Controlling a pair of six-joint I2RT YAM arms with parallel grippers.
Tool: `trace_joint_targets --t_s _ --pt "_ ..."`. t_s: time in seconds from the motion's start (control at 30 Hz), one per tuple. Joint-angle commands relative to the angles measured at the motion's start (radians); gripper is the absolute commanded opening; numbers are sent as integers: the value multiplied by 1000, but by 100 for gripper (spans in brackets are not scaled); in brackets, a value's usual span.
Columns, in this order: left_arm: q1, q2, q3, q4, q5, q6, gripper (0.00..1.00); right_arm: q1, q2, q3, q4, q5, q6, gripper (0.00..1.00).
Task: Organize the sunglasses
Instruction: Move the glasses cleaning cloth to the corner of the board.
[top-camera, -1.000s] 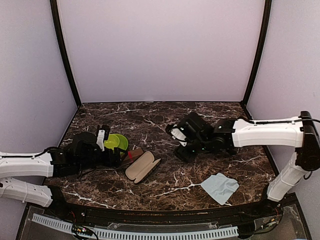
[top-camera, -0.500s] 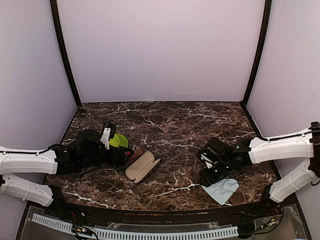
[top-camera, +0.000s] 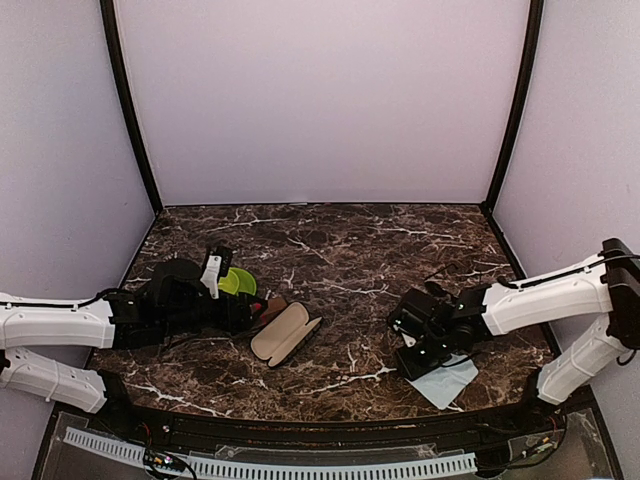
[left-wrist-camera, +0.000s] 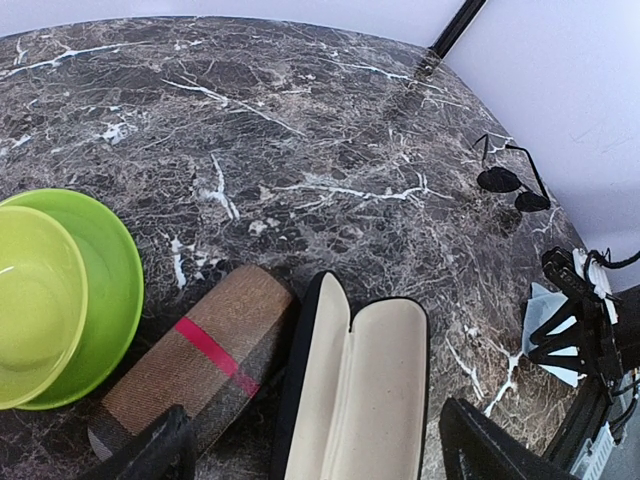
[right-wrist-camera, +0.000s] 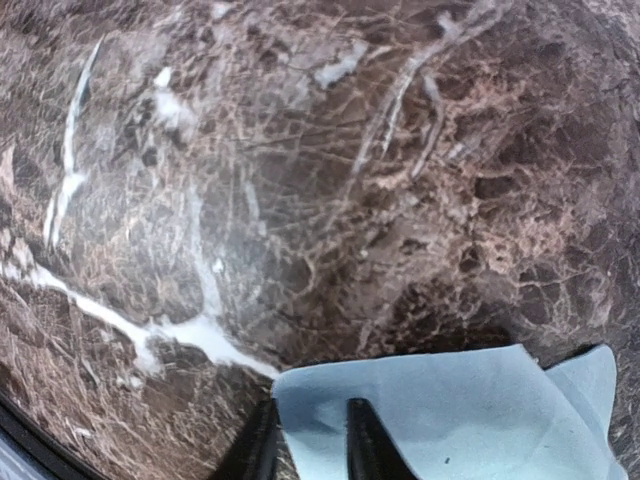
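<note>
Swinging back from the middle of the marble table (top-camera: 330, 250), the right arm has come down toward its near right corner, and the right gripper (right-wrist-camera: 310, 410) now sits at the edge of the light blue cloth (right-wrist-camera: 450, 420). Its jaws have drawn in as it travelled. They stand narrow, one on either side of the cloth's near edge, but whether they have actually pinched the fabric I cannot tell from the wrist view. It looks like a grip in the making rather than one finished.

The left arm has scarcely stirred. The left gripper (left-wrist-camera: 312, 430) hangs with its jaws spread wide and nothing between them, well above the table to the left of the open case (left-wrist-camera: 355, 390), whose pale lining faces up. A closed striped case (left-wrist-camera: 195, 370) lies just beside it, and a green bowl (left-wrist-camera: 60, 290) lies beyond that.

The sunglasses (left-wrist-camera: 512, 185) are well apart from both grippers, lying bare on the stone toward the far right, near the wall. Only one pair shows (a second, if there is one, is not visible).

So the change is a turn toward the cloth, not the glasses. I judge the task to be early: no pair is in a case, and the cloth comes first, perhaps for wiping or lining.
</note>
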Motion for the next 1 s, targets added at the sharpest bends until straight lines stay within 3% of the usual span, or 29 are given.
trace_joint_targets --t_s 0.0,0.23,0.47,0.67,0.77,0.9,0.97 --pt "-6 0 25 10 4 0 86 47 90 13 32 18 -2 19" --pt "-6 -13 29 -4 -28 11 86 153 232 160 63 46 -73 8" --pt "-6 -31 57 -70 -68 31 87 279 444 402 87 -33 -239 7" --pt "-6 1 89 -98 -62 76 87 341 461 475 39 -53 -312 8" --pt "-6 43 105 -78 -26 99 87 323 380 431 65 -50 -291 18" --pt "-17 122 155 -59 51 144 86 283 226 329 147 -72 -244 44" --pt "-34 161 186 -50 92 179 85 251 148 269 184 -89 -210 49"
